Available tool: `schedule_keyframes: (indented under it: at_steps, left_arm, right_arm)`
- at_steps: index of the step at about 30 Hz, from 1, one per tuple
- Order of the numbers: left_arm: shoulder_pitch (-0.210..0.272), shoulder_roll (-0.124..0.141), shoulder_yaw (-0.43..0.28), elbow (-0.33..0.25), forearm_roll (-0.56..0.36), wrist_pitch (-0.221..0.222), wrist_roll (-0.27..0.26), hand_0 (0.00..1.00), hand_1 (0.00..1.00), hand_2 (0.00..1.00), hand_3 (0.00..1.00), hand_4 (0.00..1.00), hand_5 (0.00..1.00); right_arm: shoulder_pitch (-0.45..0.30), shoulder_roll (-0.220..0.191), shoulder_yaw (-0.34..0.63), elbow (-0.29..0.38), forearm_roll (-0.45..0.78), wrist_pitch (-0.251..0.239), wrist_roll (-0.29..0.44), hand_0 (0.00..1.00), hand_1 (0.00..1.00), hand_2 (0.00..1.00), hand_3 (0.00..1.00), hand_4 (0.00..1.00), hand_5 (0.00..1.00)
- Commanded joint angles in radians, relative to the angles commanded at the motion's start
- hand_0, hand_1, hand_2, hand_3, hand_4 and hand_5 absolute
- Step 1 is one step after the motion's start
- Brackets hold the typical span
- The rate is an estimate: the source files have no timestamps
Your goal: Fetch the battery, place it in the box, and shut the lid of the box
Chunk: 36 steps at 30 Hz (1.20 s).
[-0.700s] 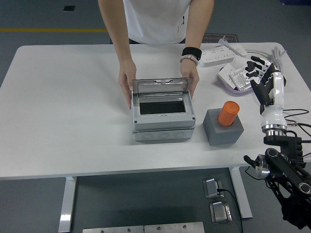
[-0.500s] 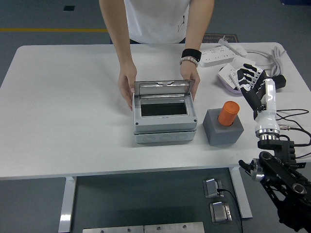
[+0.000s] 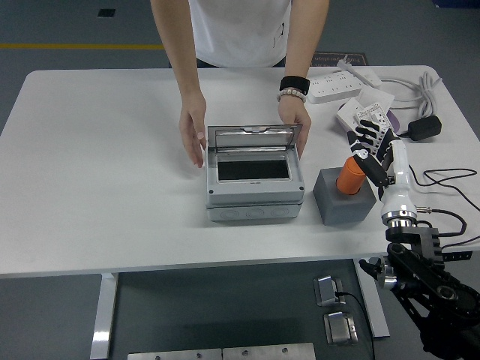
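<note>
An orange cylindrical battery (image 3: 349,176) stands upright in a grey block holder (image 3: 343,197) right of the box. The grey box (image 3: 254,178) sits mid-table with its clear lid (image 3: 252,136) raised at the back and a dark, empty inside. My right hand (image 3: 373,150) is at the battery's right side, fingers spread, thumb near its top, not closed on it. A person at the far side has a hand (image 3: 193,131) beside the box's left edge and the other hand (image 3: 295,120) at the lid's right corner. My left arm is out of view.
A white power strip (image 3: 336,87) and a white packet on a purple tray (image 3: 364,118) lie at the back right. A black plug (image 3: 424,127) and cables (image 3: 450,180) trail along the right edge. The table's left half is bare.
My right hand moved down beside the battery. The person's left-side hand came off the box wall and now hovers beside it.
</note>
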Motion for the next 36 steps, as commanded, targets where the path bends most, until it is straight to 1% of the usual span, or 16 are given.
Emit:
schedule_keyframes:
  at_steps: [7,8,13,25,26,31,32,36]
  left_arm:
    - [-0.005,-0.001,0.002,0.0,-0.001,0.0,-0.002,0.394,0.562,0.504,0.478,0.002,0.002]
    - [-0.005,-0.002,0.002,0.0,0.0,0.0,-0.002,0.395,0.562,0.503,0.477,0.002,0.002]
    - [-0.003,-0.003,-0.002,0.0,0.006,0.001,-0.001,0.395,0.562,0.503,0.477,0.002,0.002]
    - [-0.005,-0.004,-0.003,0.0,0.011,0.002,-0.003,0.395,0.561,0.499,0.474,0.002,0.002]
    - [-0.004,-0.004,-0.004,0.0,0.012,0.002,-0.003,0.395,0.561,0.497,0.474,0.002,0.002]
    - [-0.004,-0.005,-0.004,0.0,0.013,0.001,-0.003,0.395,0.561,0.497,0.474,0.002,0.002]
    - [-0.005,-0.005,-0.004,0.0,0.014,0.001,-0.003,0.395,0.56,0.496,0.474,0.002,0.002]
    - [-0.005,-0.005,-0.008,0.0,0.018,0.001,-0.003,0.395,0.56,0.496,0.474,0.002,0.002]
  right_arm:
    - [0.002,0.002,-0.014,-0.022,0.005,0.004,-0.001,0.51,0.616,0.647,0.674,0.773,0.39]
    - [0.002,0.002,-0.016,-0.024,0.006,0.004,-0.002,0.533,0.616,0.646,0.671,0.774,0.391]
    - [0.002,0.003,-0.031,-0.029,0.01,0.005,-0.001,0.533,0.616,0.646,0.671,0.774,0.391]
    - [-0.001,0.003,-0.049,-0.042,0.013,0.006,-0.002,0.511,0.609,0.624,0.657,0.773,0.394]
    - [-0.001,0.003,-0.05,-0.043,0.013,0.006,-0.002,0.507,0.603,0.606,0.647,0.772,0.394]
    - [-0.002,0.003,-0.059,-0.055,0.016,0.005,-0.002,0.507,0.603,0.606,0.647,0.772,0.394]
    - [-0.003,0.003,-0.062,-0.057,0.017,0.005,-0.003,0.497,0.599,0.573,0.639,0.771,0.402]
    - [-0.003,0.002,-0.069,-0.062,0.014,0.003,-0.005,0.497,0.599,0.573,0.639,0.771,0.402]
